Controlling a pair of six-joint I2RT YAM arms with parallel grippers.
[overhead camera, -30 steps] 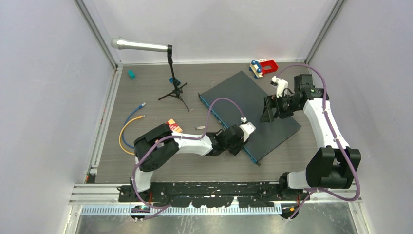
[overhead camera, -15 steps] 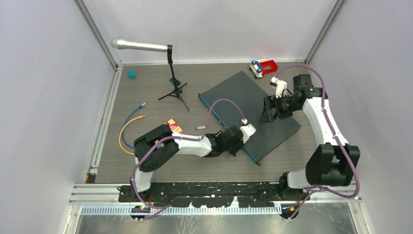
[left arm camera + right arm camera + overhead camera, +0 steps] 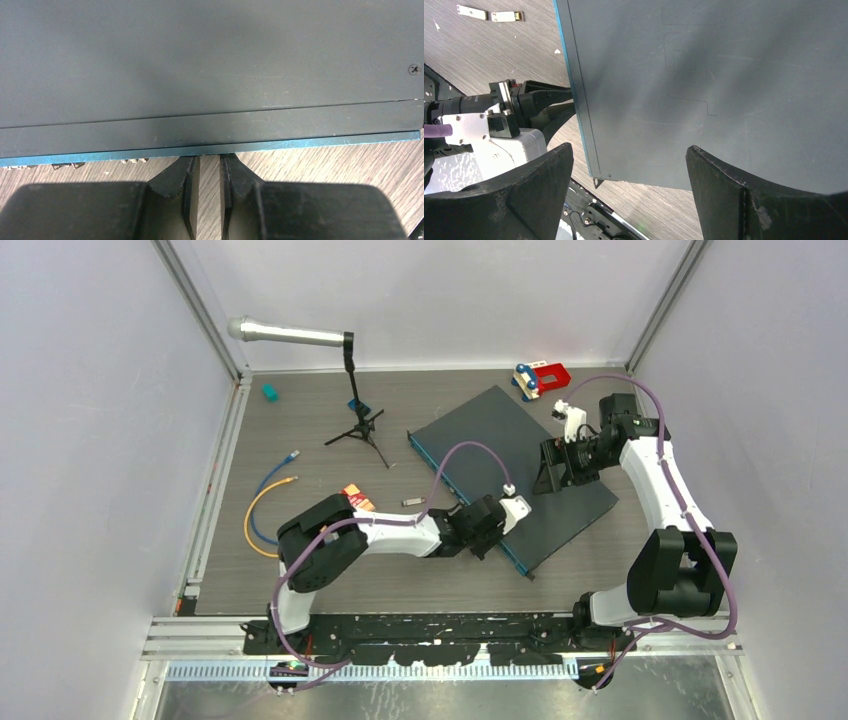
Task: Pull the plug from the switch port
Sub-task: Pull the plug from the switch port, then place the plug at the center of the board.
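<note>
The switch (image 3: 510, 462) is a flat dark grey box lying askew mid-table, its thin blue front edge (image 3: 465, 505) facing left. My left gripper (image 3: 492, 532) is low at that edge near its close end. In the left wrist view its fingertips (image 3: 209, 159) touch the blue edge (image 3: 320, 140) a narrow gap apart, with only wood showing between them. No plug shows; small pale tabs (image 3: 75, 164) stick out of the edge further left. My right gripper (image 3: 556, 472) is wide open over the switch top (image 3: 704, 75).
A microphone on a tripod (image 3: 355, 405) stands at the back left. Blue and yellow cables (image 3: 262, 505) lie loose on the left. An orange packet (image 3: 357, 498) and a small grey piece (image 3: 412, 502) lie near the left arm. A red toy (image 3: 540, 375) sits at the back.
My left gripper has crept a little to the right, closer against the switch's front edge. The right arm has shifted only slightly.
</note>
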